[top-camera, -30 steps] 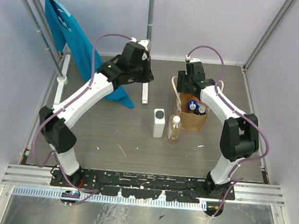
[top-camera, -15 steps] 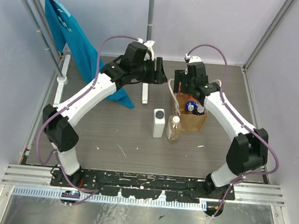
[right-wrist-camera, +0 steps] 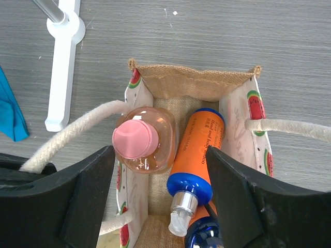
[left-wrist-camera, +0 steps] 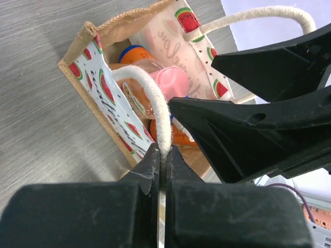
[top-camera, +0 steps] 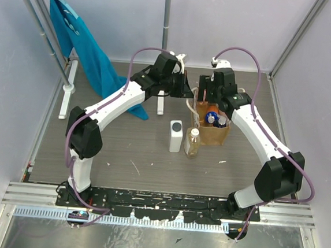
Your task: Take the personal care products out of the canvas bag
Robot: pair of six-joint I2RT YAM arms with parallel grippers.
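Left hand reached canvas bag, pinches cord handle; right hand spread above.

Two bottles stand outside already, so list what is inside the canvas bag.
Inside the canvas bag: a pink-capped bottle, an orange bottle with a blue band, and another blue cap. Anything beneath them is covered.

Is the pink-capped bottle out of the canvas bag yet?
No, the right wrist view shows the pink-capped bottle standing inside the canvas bag, beside the orange bottle.
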